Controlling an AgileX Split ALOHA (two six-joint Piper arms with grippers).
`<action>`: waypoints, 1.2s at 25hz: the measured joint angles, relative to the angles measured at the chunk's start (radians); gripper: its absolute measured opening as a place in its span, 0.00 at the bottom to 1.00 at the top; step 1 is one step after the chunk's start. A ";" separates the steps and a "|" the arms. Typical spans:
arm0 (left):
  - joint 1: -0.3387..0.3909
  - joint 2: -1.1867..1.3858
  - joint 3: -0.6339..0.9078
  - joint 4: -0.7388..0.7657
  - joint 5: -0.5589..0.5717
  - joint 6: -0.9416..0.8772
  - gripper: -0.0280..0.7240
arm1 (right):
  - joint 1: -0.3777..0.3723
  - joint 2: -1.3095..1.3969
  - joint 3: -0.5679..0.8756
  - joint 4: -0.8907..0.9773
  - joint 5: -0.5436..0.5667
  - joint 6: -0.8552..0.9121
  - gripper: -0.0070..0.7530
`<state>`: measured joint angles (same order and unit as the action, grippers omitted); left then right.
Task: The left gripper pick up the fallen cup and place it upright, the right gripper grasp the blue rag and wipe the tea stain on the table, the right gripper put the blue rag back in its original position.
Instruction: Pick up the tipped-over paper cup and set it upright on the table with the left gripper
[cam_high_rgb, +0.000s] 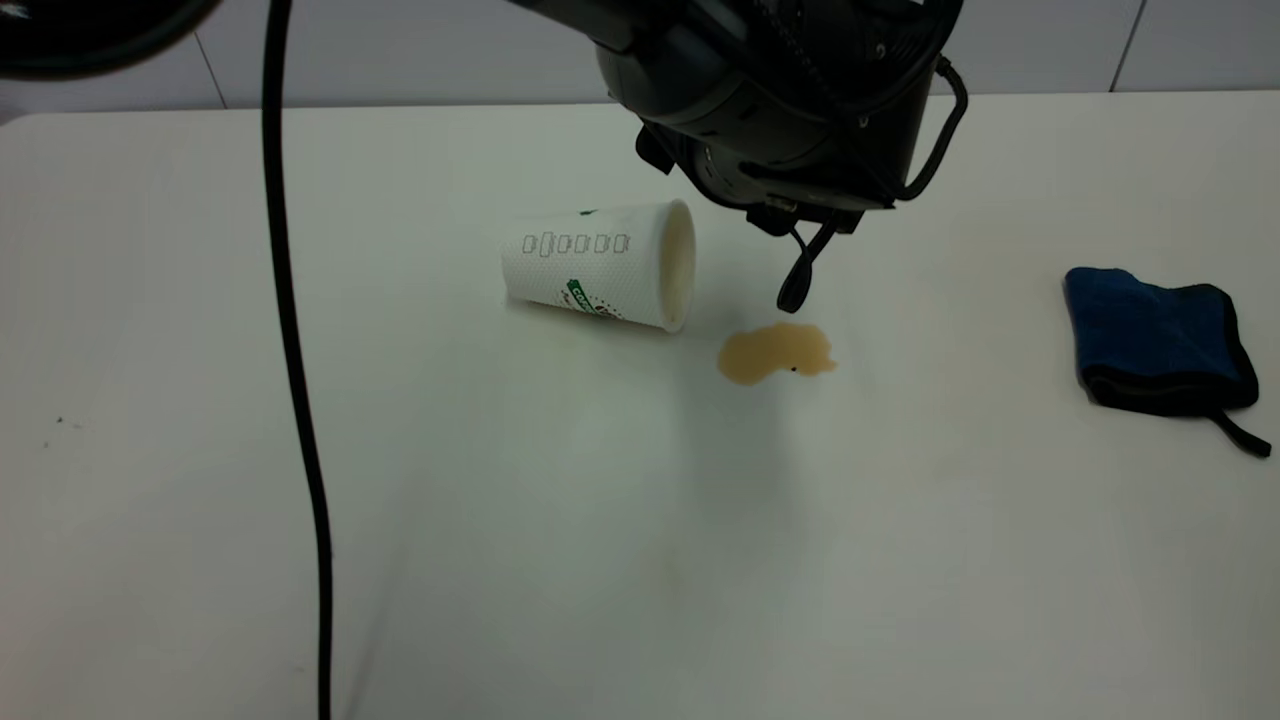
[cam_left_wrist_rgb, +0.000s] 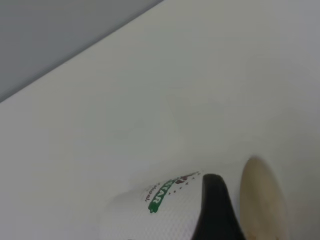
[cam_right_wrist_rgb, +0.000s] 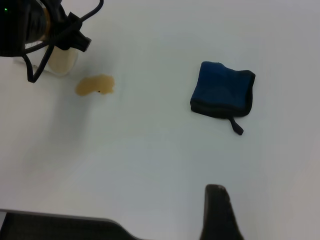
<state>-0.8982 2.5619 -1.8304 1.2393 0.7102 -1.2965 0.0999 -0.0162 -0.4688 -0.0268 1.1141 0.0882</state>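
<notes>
The white cup (cam_high_rgb: 600, 265) lies on its side on the table (cam_high_rgb: 560, 520), its cream mouth turned toward the tea stain (cam_high_rgb: 775, 352), a light-brown puddle just beside it. My left gripper (cam_high_rgb: 797, 285) hangs from its bulky black arm over the gap between the cup's mouth and the stain. In the left wrist view the left gripper (cam_left_wrist_rgb: 215, 210) is right over the cup (cam_left_wrist_rgb: 160, 210), near its rim. The blue rag (cam_high_rgb: 1160, 340) lies folded at the far right. My right gripper (cam_right_wrist_rgb: 217, 215) hovers high, well short of the rag (cam_right_wrist_rgb: 222, 95) and apart from the stain (cam_right_wrist_rgb: 95, 85).
A black cable (cam_high_rgb: 295, 380) hangs down in front of the left part of the exterior view. The table's far edge (cam_high_rgb: 400, 105) meets a grey wall. The left arm (cam_right_wrist_rgb: 30, 30) shows over the cup in the right wrist view.
</notes>
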 joint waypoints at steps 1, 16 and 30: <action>0.001 0.004 0.000 -0.004 -0.005 -0.002 0.77 | 0.000 0.000 0.000 0.000 0.000 0.000 0.71; 0.012 0.009 -0.002 -0.030 0.088 -0.050 0.82 | 0.000 0.000 0.000 0.000 0.000 0.000 0.71; 0.025 0.028 -0.003 -0.028 0.011 -0.096 0.82 | 0.000 0.000 0.000 0.000 0.000 0.000 0.71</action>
<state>-0.8733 2.5900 -1.8329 1.2108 0.7207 -1.3922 0.0999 -0.0162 -0.4688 -0.0268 1.1141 0.0882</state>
